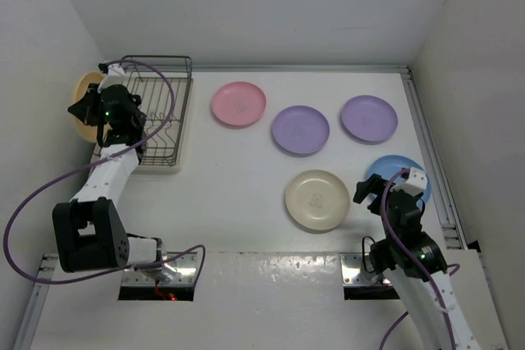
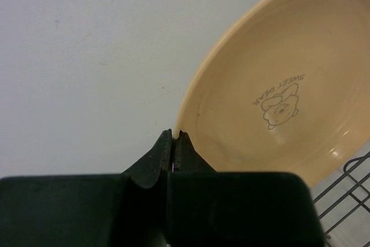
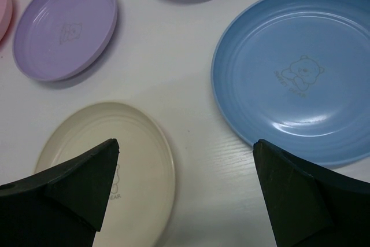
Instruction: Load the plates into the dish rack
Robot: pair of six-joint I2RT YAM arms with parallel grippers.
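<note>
My left gripper (image 1: 92, 97) is shut on the rim of the orange-yellow plate (image 1: 83, 109), holding it on edge at the left side of the dish rack (image 1: 161, 112); in the left wrist view the left gripper (image 2: 174, 136) pinches the plate (image 2: 277, 85) beside the rack wires (image 2: 350, 186). My right gripper (image 1: 392, 184) is open and empty above the gap between the cream plate (image 1: 317, 200) and the light blue plate (image 1: 414, 171). The right wrist view shows my right gripper (image 3: 186, 148), the cream plate (image 3: 133, 160) and the blue plate (image 3: 300, 73). The pink plate (image 1: 239, 104) and two lilac plates (image 1: 300, 129) (image 1: 369, 118) lie flat.
White walls close in at the left, back and right. The rack stands at the back left on a white tray base (image 1: 164, 165). A metal rail (image 1: 431, 153) runs along the table's right edge.
</note>
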